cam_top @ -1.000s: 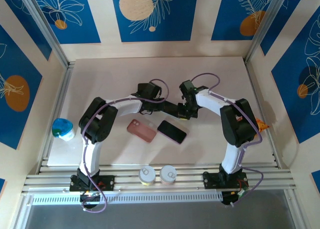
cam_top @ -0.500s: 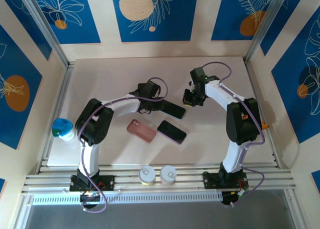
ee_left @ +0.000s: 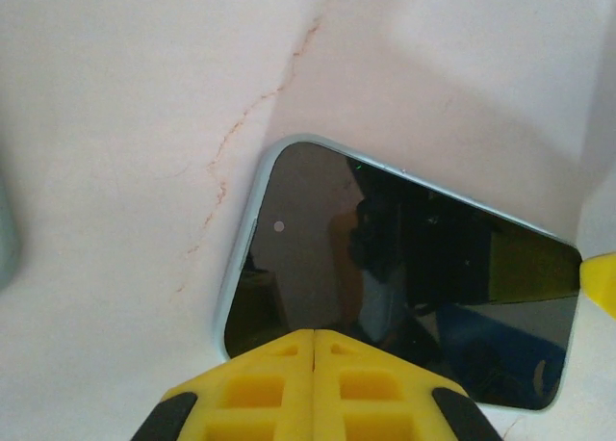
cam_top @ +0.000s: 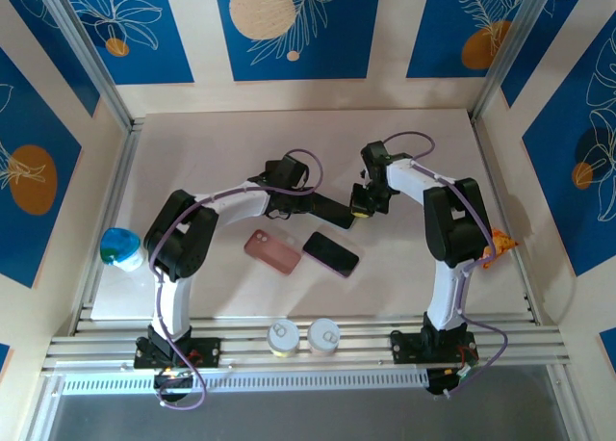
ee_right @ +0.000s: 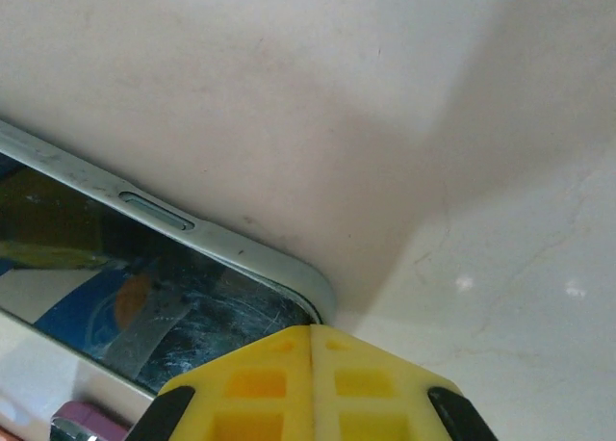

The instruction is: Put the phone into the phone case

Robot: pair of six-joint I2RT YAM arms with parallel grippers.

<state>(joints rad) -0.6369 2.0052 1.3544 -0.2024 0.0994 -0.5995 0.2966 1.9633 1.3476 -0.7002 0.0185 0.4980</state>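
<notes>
Black phone [cam_top: 331, 254] beside pink phone case [cam_top: 272, 250]

Left tool [cam_top: 339, 213] and right tool [cam_top: 362, 203] closed, tips close together.

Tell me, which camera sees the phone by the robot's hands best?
The left wrist camera: nearly the whole dark screen of the phone lies in front of it. The right wrist camera catches one corner and a side button. The top camera shows it small and dark.
</notes>
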